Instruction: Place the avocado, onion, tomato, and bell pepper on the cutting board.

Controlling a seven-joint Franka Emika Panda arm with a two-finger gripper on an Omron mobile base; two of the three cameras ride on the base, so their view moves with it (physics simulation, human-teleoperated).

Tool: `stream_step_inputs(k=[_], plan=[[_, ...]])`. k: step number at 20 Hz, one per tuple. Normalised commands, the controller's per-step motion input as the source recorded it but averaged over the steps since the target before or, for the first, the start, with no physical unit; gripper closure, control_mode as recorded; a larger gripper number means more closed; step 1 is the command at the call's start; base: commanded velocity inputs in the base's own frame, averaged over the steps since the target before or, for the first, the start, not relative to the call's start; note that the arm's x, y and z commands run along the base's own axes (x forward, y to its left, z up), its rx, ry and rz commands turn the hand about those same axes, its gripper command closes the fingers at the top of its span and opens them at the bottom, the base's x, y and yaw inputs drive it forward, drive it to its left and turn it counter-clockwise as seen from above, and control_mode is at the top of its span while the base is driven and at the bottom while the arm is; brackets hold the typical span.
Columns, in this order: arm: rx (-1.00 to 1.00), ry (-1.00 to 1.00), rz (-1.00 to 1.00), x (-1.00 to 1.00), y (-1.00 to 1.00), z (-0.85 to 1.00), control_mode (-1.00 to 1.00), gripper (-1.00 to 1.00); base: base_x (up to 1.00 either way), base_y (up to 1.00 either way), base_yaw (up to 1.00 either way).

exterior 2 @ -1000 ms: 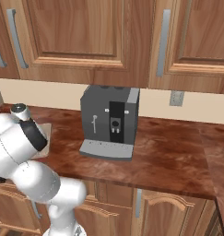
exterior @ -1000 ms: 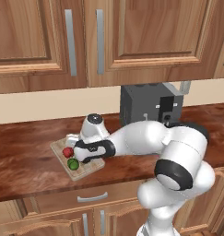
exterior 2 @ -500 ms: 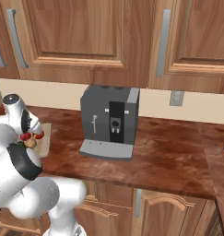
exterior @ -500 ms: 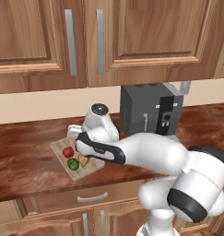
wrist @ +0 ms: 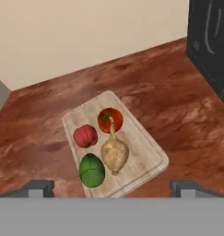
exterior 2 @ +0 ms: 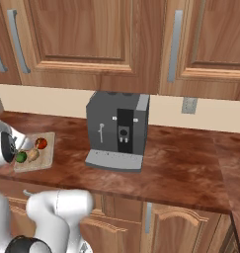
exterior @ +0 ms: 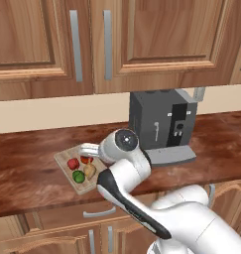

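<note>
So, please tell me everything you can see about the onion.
The onion is a pale tan bulb with a thin stalk, lying on its side on the board. Its stalk points toward the tomato and seems to reach it. The avocado sits close beside it. Nothing grips it.

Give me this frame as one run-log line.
gripper: open, empty, above board | cutting board: holds avocado, onion, tomato, bell pepper | task: all four placed
</note>
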Motion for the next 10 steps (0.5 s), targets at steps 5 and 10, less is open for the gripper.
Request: stream_step_inputs(k=[5, 10], plan=[[0.00, -0.25, 0.00, -0.91, -0.42, 1.00, -1.00, -1.00, 0.00, 0.00, 0.00], [0.00, -0.06, 0.00, -0.18, -0.14, 0.36, -1.00, -1.00, 0.00, 0.00, 0.00]])
